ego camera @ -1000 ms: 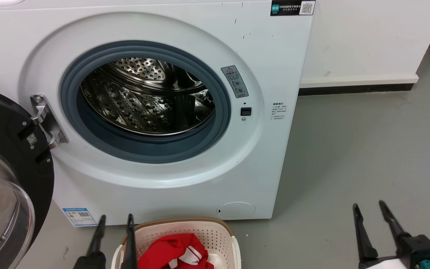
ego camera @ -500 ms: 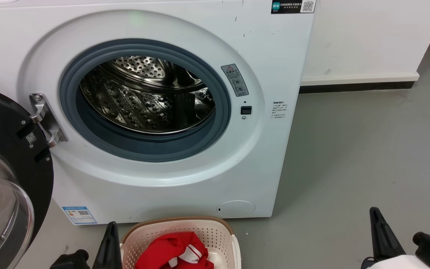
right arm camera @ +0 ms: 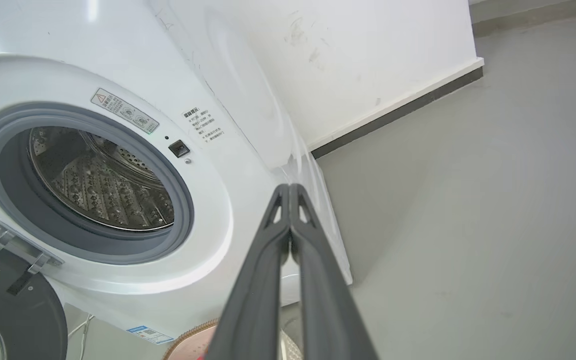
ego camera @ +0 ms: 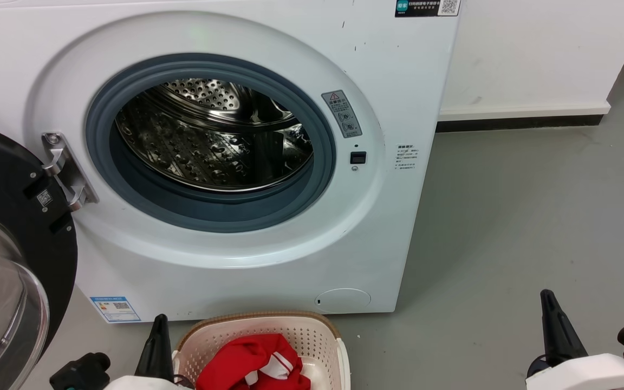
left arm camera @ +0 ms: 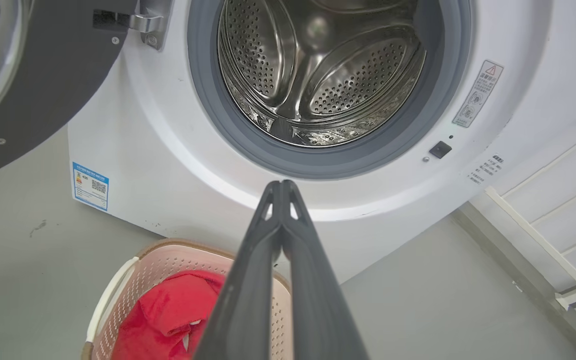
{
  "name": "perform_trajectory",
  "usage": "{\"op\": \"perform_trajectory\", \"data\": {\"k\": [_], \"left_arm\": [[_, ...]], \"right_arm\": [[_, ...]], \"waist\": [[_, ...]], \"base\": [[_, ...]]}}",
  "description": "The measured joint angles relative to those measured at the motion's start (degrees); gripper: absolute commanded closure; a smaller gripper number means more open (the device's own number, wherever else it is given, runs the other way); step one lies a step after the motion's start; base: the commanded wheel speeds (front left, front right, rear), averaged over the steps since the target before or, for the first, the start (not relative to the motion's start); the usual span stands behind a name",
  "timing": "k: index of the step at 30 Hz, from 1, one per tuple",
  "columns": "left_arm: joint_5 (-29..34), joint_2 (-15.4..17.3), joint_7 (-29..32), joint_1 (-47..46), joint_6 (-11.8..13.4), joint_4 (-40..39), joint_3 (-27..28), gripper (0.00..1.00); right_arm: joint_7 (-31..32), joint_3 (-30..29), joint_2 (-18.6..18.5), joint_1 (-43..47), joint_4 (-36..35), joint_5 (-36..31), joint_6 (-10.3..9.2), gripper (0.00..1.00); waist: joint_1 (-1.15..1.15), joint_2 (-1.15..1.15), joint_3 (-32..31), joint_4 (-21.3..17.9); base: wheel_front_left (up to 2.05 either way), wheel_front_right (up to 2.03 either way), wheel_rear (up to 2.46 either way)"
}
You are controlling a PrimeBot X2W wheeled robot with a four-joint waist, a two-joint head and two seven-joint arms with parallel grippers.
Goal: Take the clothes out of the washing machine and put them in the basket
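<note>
left gripper (left arm camera: 281, 189): fingers pressed together, holding nothing
right gripper (right arm camera: 289, 191): fingertips touching, nothing held
clothes (ego camera: 244, 362): in basket (ego camera: 258, 319)
washing machine (ego camera: 225, 281): door (ego camera: 3, 179) open

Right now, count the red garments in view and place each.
1: the clothes, a red bundle in the basket before the washing machine; more pieces may be folded inside it.

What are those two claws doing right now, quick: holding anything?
Left claw: closed, holding nothing.
Right claw: closed, holding nothing.
</note>
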Motion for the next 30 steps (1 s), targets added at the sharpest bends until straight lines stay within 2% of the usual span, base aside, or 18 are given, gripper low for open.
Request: {"op": "perform_trajectory", "data": {"k": [6, 8, 30], "left_arm": [[-5.4, 0.0, 1.2, -1.2, -0.8, 0.5, 0.5, 1.00], [-12.2, 0.0, 2.7, -2.3, -1.5, 1.3, 1.3, 1.00], [-27.9, 0.0, 6.4, -5.7, -3.8, 3.2, 3.0, 1.00]], "right_arm": [[1.1, -0.2, 0.0, -0.5, 0.4, 5.6, 0.00, 1.00], [2.9, -0.4, 0.0, -1.4, 0.8, 12.7, -0.01, 1.00], [6.6, -0.9, 0.0, -4.3, 1.6, 29.5, -0.02, 1.00]], "waist": [[0.00, 0.00, 0.2, 0.1], [0.00, 0.00, 0.4, 0.2], [0.00, 0.00, 1.1, 0.5]], "base": [[0.00, 0.00, 0.00], [0.00, 0.00, 0.00], [0.00, 0.00, 0.00]]}}
